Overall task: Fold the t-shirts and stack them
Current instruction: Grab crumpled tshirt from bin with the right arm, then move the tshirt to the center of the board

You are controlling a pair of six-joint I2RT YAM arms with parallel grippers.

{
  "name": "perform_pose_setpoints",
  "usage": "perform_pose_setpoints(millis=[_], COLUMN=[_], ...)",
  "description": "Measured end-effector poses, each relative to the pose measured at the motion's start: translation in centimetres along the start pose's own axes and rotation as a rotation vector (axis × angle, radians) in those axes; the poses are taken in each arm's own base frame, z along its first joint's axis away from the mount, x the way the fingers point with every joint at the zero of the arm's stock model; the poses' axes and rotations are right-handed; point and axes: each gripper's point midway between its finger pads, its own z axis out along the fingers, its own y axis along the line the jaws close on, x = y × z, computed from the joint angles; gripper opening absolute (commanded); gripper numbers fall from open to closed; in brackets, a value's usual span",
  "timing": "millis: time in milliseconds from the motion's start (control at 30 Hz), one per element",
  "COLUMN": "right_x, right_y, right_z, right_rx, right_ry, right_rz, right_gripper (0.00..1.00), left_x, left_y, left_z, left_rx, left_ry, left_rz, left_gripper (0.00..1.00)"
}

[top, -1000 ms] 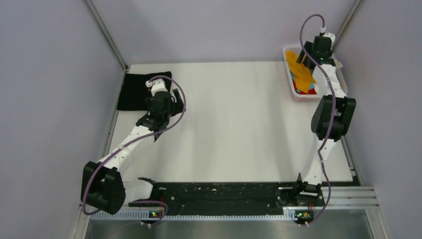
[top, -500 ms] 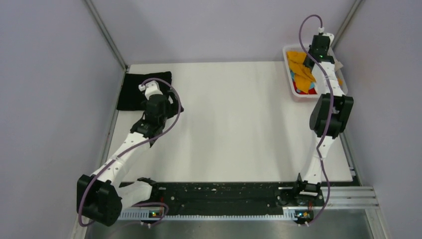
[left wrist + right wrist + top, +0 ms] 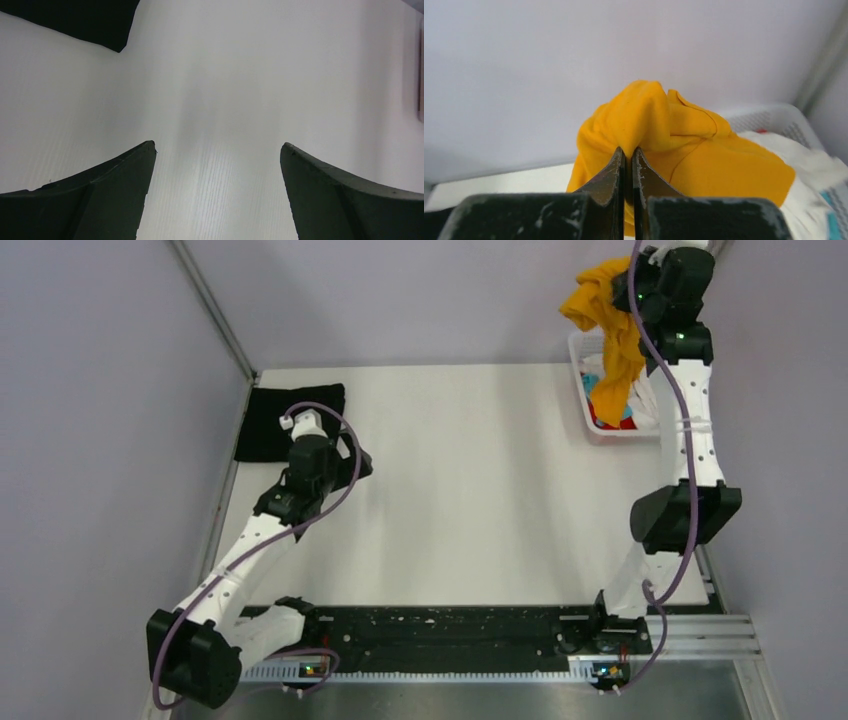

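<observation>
My right gripper (image 3: 629, 151) is shut on a pinch of the mustard-orange t-shirt (image 3: 684, 150), held high above the basket at the far right. In the top view that orange shirt (image 3: 612, 335) hangs bunched from the right gripper (image 3: 628, 288), its lower end trailing toward the basket. A folded black t-shirt (image 3: 285, 420) lies flat at the table's far left corner; its edge shows in the left wrist view (image 3: 75, 17). My left gripper (image 3: 217, 147) stands open over bare table just right of the black shirt, nothing between its fingers. It shows in the top view too (image 3: 352, 462).
The white mesh basket (image 3: 582, 390) sits at the far right edge of the table, with white (image 3: 814, 165), red (image 3: 612, 418) and light-blue cloth inside. Grey walls and metal frame posts enclose the table on three sides. The arm bases stand on the black rail at the near edge.
The right gripper shut on the orange shirt in the basket and lifted it high above the basket. The left arm drew back slightly toward the near side.
</observation>
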Motion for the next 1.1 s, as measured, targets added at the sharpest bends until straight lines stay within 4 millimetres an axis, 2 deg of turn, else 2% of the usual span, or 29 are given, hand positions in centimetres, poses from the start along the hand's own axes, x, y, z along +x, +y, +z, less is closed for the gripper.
perform_pose_setpoints(millis=[67, 100, 133, 200, 300, 433, 567, 667, 733, 833, 900, 967, 1033, 1067, 1100], right_x=[-2.0, -2.6, -2.8, -2.7, -1.4, 0.9, 2.8, 3.8, 5.2, 9.3, 13.1, 17.8, 23.4, 25.7, 28.4], right_y=[4.8, 7.0, 10.1, 15.4, 22.1, 28.4, 32.9, 34.8, 35.4, 34.5, 32.9, 30.6, 27.1, 25.4, 22.9], right_z=[-1.9, -2.8, -4.0, -6.3, -10.0, -15.2, -20.7, -24.0, -25.6, -26.1, -25.6, -25.0, -24.3, -24.0, -23.5], right_rx=[-0.144, -0.212, -0.306, -0.477, -0.721, -0.985, -1.219, -1.356, -1.431, -1.43, -1.359, -1.238, -1.063, -0.978, -0.862], right_ry=[-0.035, -0.043, -0.042, -0.028, 0.024, 0.12, 0.211, 0.266, 0.318, 0.441, 0.537, 0.639, 0.75, 0.792, 0.832], right_rz=[-0.001, -0.002, -0.002, 0.001, 0.01, 0.018, 0.021, 0.031, 0.047, 0.084, 0.114, 0.143, 0.157, 0.157, 0.143], right_gripper=[0.0, 0.0, 0.0, 0.0, 0.0, 0.0, 0.0, 0.0, 0.0, 0.0, 0.0, 0.0, 0.12, 0.19, 0.38], left_x=[0.0, 0.0, 0.0, -0.2, -0.4, -0.3, 0.5, 0.5, 0.2, 0.0, 0.1, 0.6, 1.4, 1.9, 2.4], left_y=[0.0, 0.0, -0.1, -0.3, -0.5, -0.7, -0.4, -0.4, -0.5, -0.6, -0.6, -0.3, 0.2, 0.6, 1.0], left_z=[-0.3, -0.5, -0.7, -1.0, -1.3, -1.5, -1.8, -2.1, -2.4, -2.8, -3.0, -3.2, -3.3, -3.3, -3.3], left_rx=[0.004, 0.007, 0.01, 0.022, 0.039, 0.051, 0.06, 0.067, 0.074, 0.085, 0.091, 0.093, 0.088, 0.082, 0.076], left_ry=[0.004, 0.005, 0.004, -0.001, -0.008, -0.007, 0.004, -0.002, -0.011, -0.02, -0.023, -0.02, -0.011, -0.003, 0.006], left_rz=[-0.001, -0.001, -0.001, -0.003, -0.006, -0.008, -0.015, -0.021, -0.025, -0.028, -0.032, -0.035, -0.036, -0.036, -0.035], left_gripper=[0.99, 0.99, 0.99, 0.99, 0.99, 0.99, 0.99, 0.99, 0.99, 0.99, 0.99, 0.99, 0.99, 0.99, 0.99])
